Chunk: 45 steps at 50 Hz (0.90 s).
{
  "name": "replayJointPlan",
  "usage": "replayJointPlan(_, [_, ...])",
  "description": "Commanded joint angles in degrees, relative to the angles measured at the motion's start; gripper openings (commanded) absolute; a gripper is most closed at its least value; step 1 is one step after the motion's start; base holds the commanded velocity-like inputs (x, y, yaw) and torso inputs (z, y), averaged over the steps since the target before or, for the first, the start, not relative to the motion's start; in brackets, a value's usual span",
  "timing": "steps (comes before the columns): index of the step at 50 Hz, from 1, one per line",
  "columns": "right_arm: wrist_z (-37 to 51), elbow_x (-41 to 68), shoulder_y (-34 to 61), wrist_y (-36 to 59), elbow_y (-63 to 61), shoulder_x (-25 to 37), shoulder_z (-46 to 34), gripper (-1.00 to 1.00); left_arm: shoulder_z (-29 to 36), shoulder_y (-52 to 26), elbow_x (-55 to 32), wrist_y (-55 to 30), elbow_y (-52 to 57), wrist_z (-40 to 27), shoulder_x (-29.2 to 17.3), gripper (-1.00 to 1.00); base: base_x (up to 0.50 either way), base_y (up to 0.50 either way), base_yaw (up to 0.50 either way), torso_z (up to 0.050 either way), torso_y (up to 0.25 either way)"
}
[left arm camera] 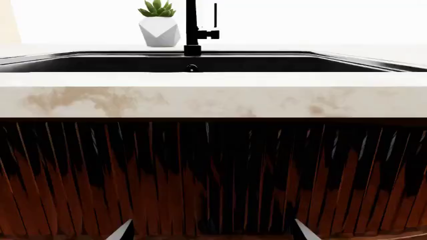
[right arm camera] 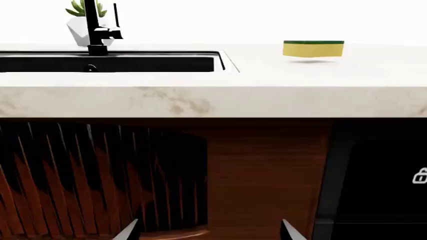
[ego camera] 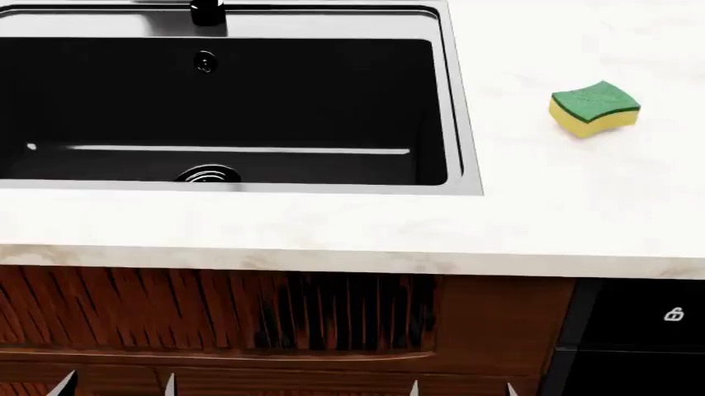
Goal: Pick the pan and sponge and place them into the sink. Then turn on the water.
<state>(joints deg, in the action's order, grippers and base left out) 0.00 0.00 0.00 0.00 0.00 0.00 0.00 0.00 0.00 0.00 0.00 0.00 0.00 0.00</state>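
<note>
The sink (ego camera: 464,115) is a large black basin set in the pale counter, and nothing lies in it. The sponge (ego camera: 595,109), green over yellow, rests on the counter to the sink's right; the right wrist view shows the sponge (right arm camera: 313,49) from the side. The pan is out of view. No water shows at the black faucet (left arm camera: 193,25). My left gripper (ego camera: 115,386) and right gripper (ego camera: 463,388) hang low in front of the cabinet, below the counter edge. Both are open and hold nothing, as the left gripper (left arm camera: 212,232) and right gripper (right arm camera: 210,230) wrist views confirm.
A white faceted pot with a succulent (left arm camera: 159,30) stands behind the sink by the faucet. The round metal drain (ego camera: 210,174) sits at the basin's front. Ribbed wooden cabinet fronts (left arm camera: 213,175) lie under the counter, with a black appliance panel (ego camera: 639,330) to the right.
</note>
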Motion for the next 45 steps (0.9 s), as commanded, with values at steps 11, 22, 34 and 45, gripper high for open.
replayJointPlan(11, [3.8,1.3,0.3,1.2,0.4,2.7,-3.3,1.0,2.7,-0.2,-2.1,-1.0,0.2,-2.6,-2.9,1.0,0.0,0.0,0.0,0.0,0.0])
replayJointPlan(22, [5.4,2.4,0.4,1.9,0.5,3.6,-4.1,1.0,4.1,-0.3,-2.7,-1.7,0.8,-4.1,-3.7,1.0,0.0,0.0,0.0,0.0,0.0])
replayJointPlan(34, [6.9,2.6,0.6,2.6,0.4,4.6,-5.2,1.0,5.5,-0.5,-3.4,-0.4,0.5,-4.9,-4.5,1.0,0.0,0.0,0.0,0.035,0.0])
replayJointPlan(45, [7.7,3.1,0.8,2.8,0.8,5.2,-6.1,1.0,6.0,-0.5,-4.2,0.4,0.4,-5.7,-5.3,1.0,0.0,0.0,0.0,0.05,0.0])
